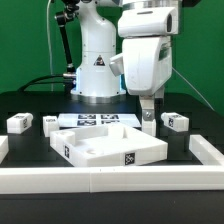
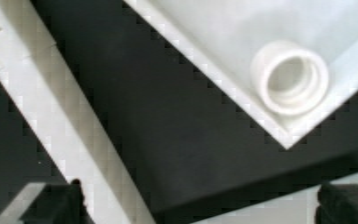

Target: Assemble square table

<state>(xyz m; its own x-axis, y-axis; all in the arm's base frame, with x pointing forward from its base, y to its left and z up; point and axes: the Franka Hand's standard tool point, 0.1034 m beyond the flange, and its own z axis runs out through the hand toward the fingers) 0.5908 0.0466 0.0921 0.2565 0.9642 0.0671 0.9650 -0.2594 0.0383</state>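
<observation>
The square table top (image 1: 110, 148), white with a raised rim and tags on its sides, lies flat in the middle of the black table. Four small white tagged legs stand apart from it: two toward the exterior view's left (image 1: 20, 122) (image 1: 50, 122) and two to the right (image 1: 176, 121). My gripper (image 1: 148, 117) hangs low behind the top's back right corner, open and holding nothing. In the wrist view the gripper (image 2: 194, 205) shows both dark fingertips (image 2: 44, 203) wide apart over the black surface. One corner of the top (image 2: 211, 50) with a round socket (image 2: 295, 78) lies beyond them.
The marker board (image 1: 97, 120) lies behind the top, in front of the robot's base (image 1: 97, 70). A long white rail (image 1: 110, 181) edges the table's front and right side (image 1: 206, 150). A white strip (image 2: 51, 110) crosses the wrist view diagonally.
</observation>
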